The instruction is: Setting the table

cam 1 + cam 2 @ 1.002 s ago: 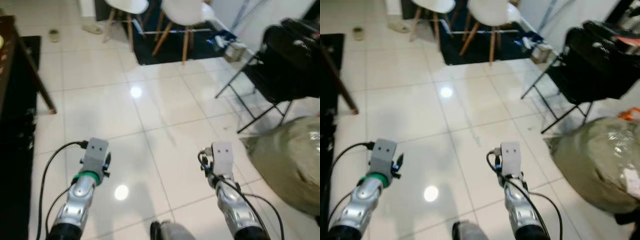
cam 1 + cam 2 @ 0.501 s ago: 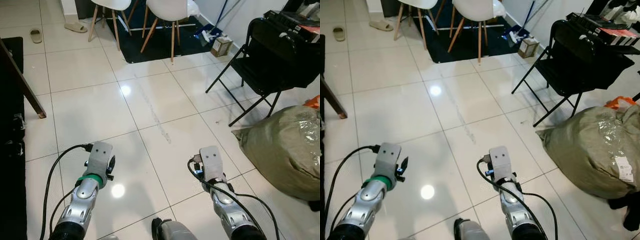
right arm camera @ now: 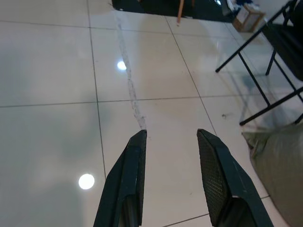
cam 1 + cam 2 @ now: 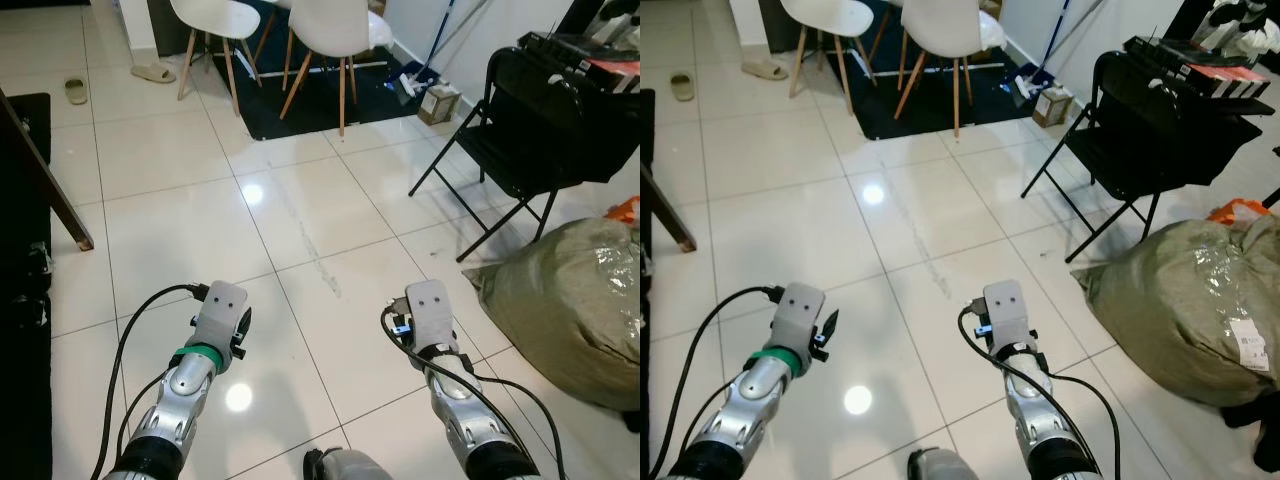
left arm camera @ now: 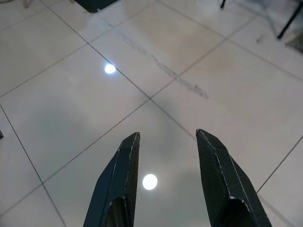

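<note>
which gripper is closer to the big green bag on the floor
Right. The right gripper hangs open over the tiles just beside the green bag, which lies on the robot's right. The left gripper, also open, is farther away, across the robot's body.

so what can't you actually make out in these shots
- Dark table, head views: cut off by the left edge, so its top and anything on it is hidden.
- White chairs, head views: seats and backs cropped by the top edge.
- Items on the black folding chair: too small to identify.
- Grey-green sack: contents hidden, label unreadable.
- Left gripper and right gripper: fingers open over bare floor tiles, holding nothing.
</note>
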Controlling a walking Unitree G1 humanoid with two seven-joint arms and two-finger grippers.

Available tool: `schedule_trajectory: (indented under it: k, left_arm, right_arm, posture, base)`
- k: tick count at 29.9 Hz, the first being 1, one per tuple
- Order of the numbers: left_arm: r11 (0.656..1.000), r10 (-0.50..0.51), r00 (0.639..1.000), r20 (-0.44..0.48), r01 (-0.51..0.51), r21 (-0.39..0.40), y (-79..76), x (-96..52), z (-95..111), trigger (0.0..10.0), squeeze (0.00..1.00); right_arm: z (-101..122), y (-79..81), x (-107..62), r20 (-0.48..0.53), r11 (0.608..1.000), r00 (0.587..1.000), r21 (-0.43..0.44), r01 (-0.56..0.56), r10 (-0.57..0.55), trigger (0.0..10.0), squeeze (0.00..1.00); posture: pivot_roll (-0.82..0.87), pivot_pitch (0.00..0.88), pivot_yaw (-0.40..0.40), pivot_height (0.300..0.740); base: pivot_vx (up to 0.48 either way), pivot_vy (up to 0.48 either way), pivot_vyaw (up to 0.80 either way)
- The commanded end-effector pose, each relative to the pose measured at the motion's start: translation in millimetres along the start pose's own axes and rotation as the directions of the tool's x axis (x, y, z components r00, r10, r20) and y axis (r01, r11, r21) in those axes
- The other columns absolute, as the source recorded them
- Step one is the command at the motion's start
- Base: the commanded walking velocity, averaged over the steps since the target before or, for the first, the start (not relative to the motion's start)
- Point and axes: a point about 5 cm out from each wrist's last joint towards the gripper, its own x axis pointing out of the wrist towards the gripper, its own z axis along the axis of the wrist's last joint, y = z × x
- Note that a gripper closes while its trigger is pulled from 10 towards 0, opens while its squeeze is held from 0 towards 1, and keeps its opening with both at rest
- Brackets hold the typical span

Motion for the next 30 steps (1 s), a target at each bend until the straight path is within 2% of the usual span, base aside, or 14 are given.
schedule_trajectory:
  k: [1,30]
  left_arm:
    - [1.0,-0.027,1.0,0.008,0.027,0.013,-5.4,2.3,2.2,10.0,0.0]
    - [0.998,-0.059,0.998,0.035,0.058,0.04,-8.1,7.0,5.7,10.0,0.0]
  right_arm:
    - [-5.2,-5.9,-1.9,-0.016,1.0,1.0,0.002,0.023,-0.023,10.0,0.0]
    - [-9.1,-7.9,-2.1,-0.023,0.999,0.999,0.011,0.047,-0.047,10.0,0.0]
  posture:
    - [-0.03,0.0,-0.025,0.74]
    - [-0.04,0.0,-0.014,0.74]
  base:
    - [0.446,0.0,0.0]
    - [0.458,0.0,0.0]
